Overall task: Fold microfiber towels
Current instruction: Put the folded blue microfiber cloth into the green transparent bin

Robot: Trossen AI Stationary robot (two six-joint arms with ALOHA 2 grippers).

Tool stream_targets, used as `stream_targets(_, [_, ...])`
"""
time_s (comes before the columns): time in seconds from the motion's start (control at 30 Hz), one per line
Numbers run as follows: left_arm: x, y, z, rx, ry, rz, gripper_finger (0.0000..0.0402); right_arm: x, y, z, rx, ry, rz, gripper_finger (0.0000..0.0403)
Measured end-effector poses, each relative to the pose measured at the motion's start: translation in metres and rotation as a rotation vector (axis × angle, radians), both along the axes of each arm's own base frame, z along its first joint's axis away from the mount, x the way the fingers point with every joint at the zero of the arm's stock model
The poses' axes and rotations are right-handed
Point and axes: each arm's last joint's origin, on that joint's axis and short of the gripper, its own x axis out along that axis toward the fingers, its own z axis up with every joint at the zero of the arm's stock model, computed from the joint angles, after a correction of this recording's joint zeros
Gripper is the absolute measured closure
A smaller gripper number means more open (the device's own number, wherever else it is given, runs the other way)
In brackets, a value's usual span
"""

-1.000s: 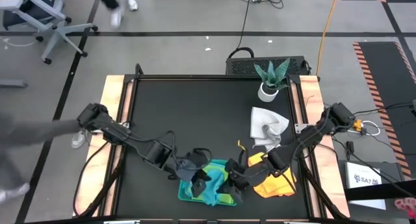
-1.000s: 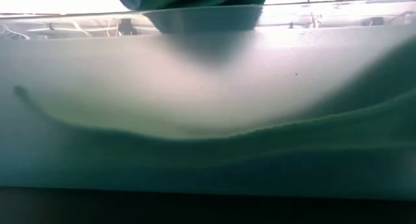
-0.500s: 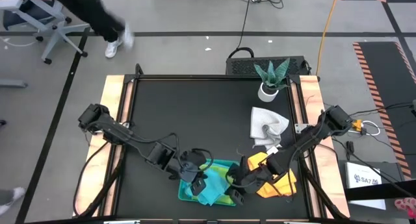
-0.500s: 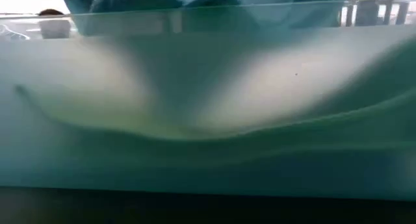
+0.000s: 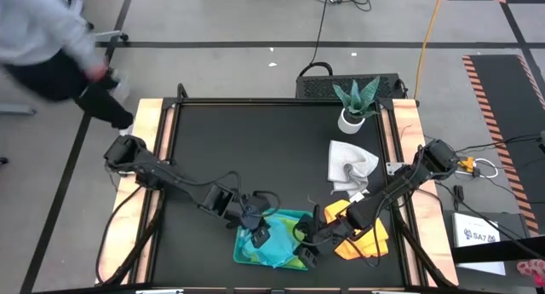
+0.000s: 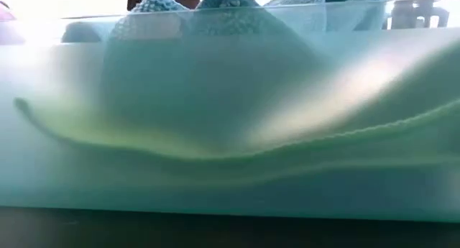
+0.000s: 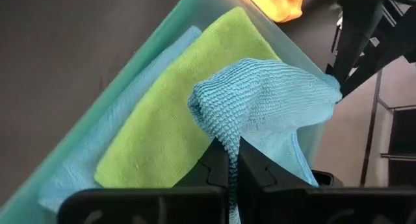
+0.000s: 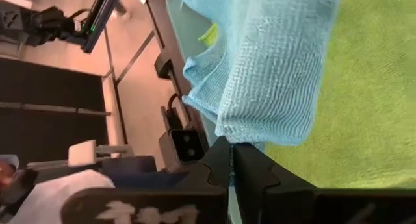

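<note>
A teal tray [image 5: 243,253] stands at the table's near edge. In it a lime green towel [image 7: 175,107] lies flat on a turquoise towel [image 7: 97,159]. A second turquoise towel [image 5: 274,245] is bunched over them between both grippers. My left gripper [image 5: 260,236] is shut on its left end and my right gripper [image 5: 303,250] on its right end. The low view looks through the tray's frosted wall [image 6: 230,169]; the held towel [image 6: 215,3] shows above the rim. A yellow-orange towel [image 5: 364,236] lies right of the tray, a pale grey-white towel [image 5: 351,162] farther back. My left gripper pinches a doubled-over edge of the turquoise towel [image 7: 224,143] between its two fingers, slanting down from the table's left. The cloth bulges slack beyond the fingers, over the lime green towel. My right gripper pinches the towel's folded edge [image 8: 237,134] between its two fingers, slanting down from the table's right. The cloth runs slack away from the fingers above the lime green towel [image 8: 370,100].
A potted plant [image 5: 354,106] stands at the far right of the black table. A person walks past beyond the table's far left corner [image 5: 51,38]. The table's wooden side rails [image 5: 146,141] flank the mat.
Both grippers have come down toward the tray with the turquoise towel between them. The towel, held above the tray before, now sags into it over the lime green towel. The right gripper has tipped further down.
</note>
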Motion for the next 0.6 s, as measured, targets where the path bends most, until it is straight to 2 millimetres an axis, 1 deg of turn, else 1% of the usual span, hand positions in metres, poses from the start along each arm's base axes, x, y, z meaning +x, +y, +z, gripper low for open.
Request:
stream_targets(0.13, [0.004,0.006,0.002,0.032,-0.037,-0.027,0.0394,0.001,-0.003,-0.001,-0.013,0.002,-0.008,0.0403])
stream_targets(0.27, [0.005,0.011,0.001,0.054,-0.027,-0.033,0.0366,0.001,-0.011,-0.005,-0.057,0.053,-0.019,0.0403])
stream_targets(0.43, [0.011,0.014,-0.013,0.080,0.003,-0.040,0.0338,0.001,-0.019,-0.009,-0.097,0.100,-0.026,0.0391])
stream_targets(0.5, [0.015,0.014,-0.017,0.085,0.002,-0.044,0.0330,0.002,-0.021,-0.009,-0.107,0.095,-0.019,0.0379])
stream_targets(0.6, [0.019,0.012,-0.030,0.077,0.037,-0.081,0.0320,0.003,-0.023,-0.010,-0.113,0.102,-0.020,0.0355])
